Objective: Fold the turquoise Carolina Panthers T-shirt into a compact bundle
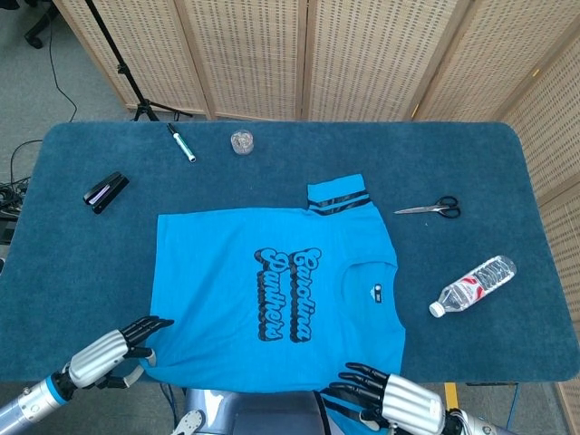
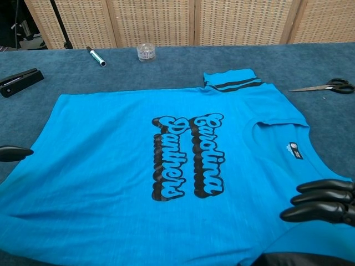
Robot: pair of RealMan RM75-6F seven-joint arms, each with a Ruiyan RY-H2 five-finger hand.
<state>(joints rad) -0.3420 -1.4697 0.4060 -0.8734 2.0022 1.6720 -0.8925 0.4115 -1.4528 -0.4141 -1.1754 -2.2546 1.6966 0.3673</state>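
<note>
The turquoise T-shirt lies face up with its black Carolina Panthers lettering across the chest. Its collar points toward the robot's right. The far striped sleeve lies flat, while the near sleeve hangs over the table's front edge. My left hand pinches the near hem corner; only a black fingertip of it shows in the chest view. My right hand holds the near shoulder by the striped sleeve, its fingers lying on top of the cloth.
On the blue table, scissors and a plastic bottle lie right of the shirt. A pen, a small clear jar and a black stapler sit at the back left. Folding screens stand behind.
</note>
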